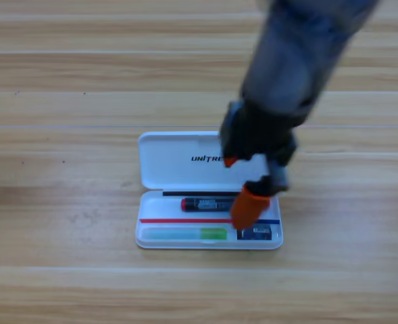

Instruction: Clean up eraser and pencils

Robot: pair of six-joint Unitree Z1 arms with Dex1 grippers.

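High view: eraser (255, 233) below right gripper (242, 185)

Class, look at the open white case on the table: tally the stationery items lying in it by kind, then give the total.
Marker pens: 2, one thick black stick with red ends and one translucent light green stick.
Erasers: 1, a small dark rectangular block with a pale label.
Total: 3, all inside the open white plastic case, with the right pincer over it.
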